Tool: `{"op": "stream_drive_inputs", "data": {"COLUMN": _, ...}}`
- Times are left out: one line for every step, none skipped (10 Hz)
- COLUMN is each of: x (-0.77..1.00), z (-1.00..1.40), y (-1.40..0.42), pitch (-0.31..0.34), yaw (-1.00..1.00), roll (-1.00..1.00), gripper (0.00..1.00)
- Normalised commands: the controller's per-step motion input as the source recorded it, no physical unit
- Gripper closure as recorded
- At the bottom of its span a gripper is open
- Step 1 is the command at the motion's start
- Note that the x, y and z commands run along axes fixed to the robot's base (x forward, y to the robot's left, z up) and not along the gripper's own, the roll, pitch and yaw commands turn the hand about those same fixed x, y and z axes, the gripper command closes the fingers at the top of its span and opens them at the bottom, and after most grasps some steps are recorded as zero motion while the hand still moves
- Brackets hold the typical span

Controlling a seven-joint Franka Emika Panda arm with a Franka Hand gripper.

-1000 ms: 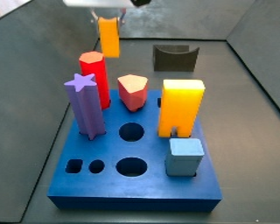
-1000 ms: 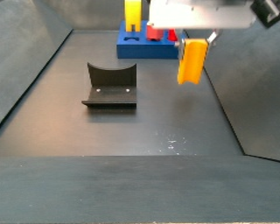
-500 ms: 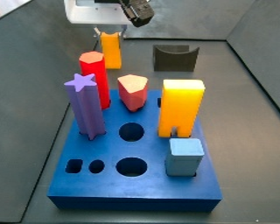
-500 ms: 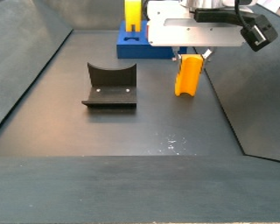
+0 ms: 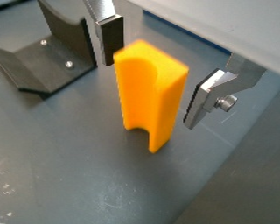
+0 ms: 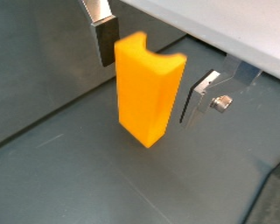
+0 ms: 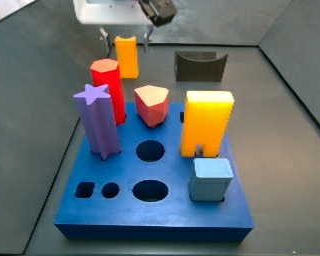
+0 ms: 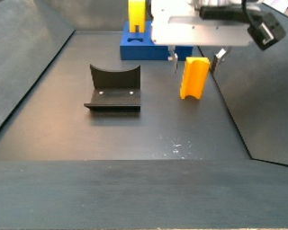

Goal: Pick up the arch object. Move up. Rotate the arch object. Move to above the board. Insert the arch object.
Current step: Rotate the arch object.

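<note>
Now that I have let go of the arch object (image 5: 150, 94), standing upright at the board's (image 7: 149, 200) twelve o'clock, my jaws (image 5: 154, 83) flank it unclenched, ready to back away.

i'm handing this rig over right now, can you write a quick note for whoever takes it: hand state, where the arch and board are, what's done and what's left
Hand: open, low over the floor, its fingers on either side of the arch object with a gap on each side, so nothing is gripped.
Arch object: standing upright on the dark floor, behind the board in a side view and beside the fixture.
Board: on the floor, apart from the arch object, with several other blocks already standing in it.
Done: arch object is set down on the floor and let go.
Left: move the hand up and away.
</note>
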Motion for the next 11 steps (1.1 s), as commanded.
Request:
{"op": "stream_drive_inputs", "data": {"x": -0.04, "z": 1.0, "y": 0.0, "pitch": 0.03, "yaw": -0.03, "roll": -0.1, "gripper": 0.0}}
{"op": "stream_drive_inputs", "data": {"x": -0.03, "z": 0.88, "y": 0.01, "pitch": 0.044, "yaw": -0.03, "roll": -0.1, "gripper": 0.0}}
{"op": "stream_drive_inputs", "data": {"x": -0.02, "z": 0.68, "y": 0.01, "pitch": 0.051, "yaw": -0.03, "roll": -0.09, "gripper": 0.0}}
{"op": "stream_drive_inputs", "data": {"x": -0.02, "z": 0.51, "y": 0.02, "pitch": 0.054, "yaw": -0.04, "roll": -0.09, "gripper": 0.0}}
{"op": "stream_drive_inputs", "data": {"x": -0.01, "z": 0.34, "y": 0.02, "pitch": 0.056, "yaw": -0.04, "roll": -0.08, "gripper": 0.0}}
{"op": "stream_drive_inputs", "data": {"x": 0.0, "z": 0.0, "y": 0.0, "pitch": 0.005, "yaw": 1.0, "roll": -0.01, "gripper": 0.0}}
{"op": "stream_drive_inputs", "data": {"x": 0.02, "z": -0.11, "y": -0.01, "pitch": 0.005, "yaw": 1.0, "roll": -0.01, "gripper": 0.0}}
{"op": "stream_drive_inputs", "data": {"x": 0.03, "z": -0.11, "y": -0.02, "pitch": 0.004, "yaw": 1.0, "roll": -0.01, "gripper": 0.0}}
{"op": "stream_drive_inputs", "data": {"x": 0.04, "z": -0.06, "y": -0.01, "pitch": 0.003, "yaw": 1.0, "roll": -0.01, "gripper": 0.0}}
{"op": "stream_drive_inputs", "data": {"x": 0.04, "z": -0.06, "y": -0.01, "pitch": 0.003, "yaw": 1.0, "roll": -0.01, "gripper": 0.0}}
{"op": "stream_drive_inputs", "data": {"x": 0.04, "z": -0.05, "y": -0.01, "pitch": 0.003, "yaw": 1.0, "roll": -0.01, "gripper": 0.0}}
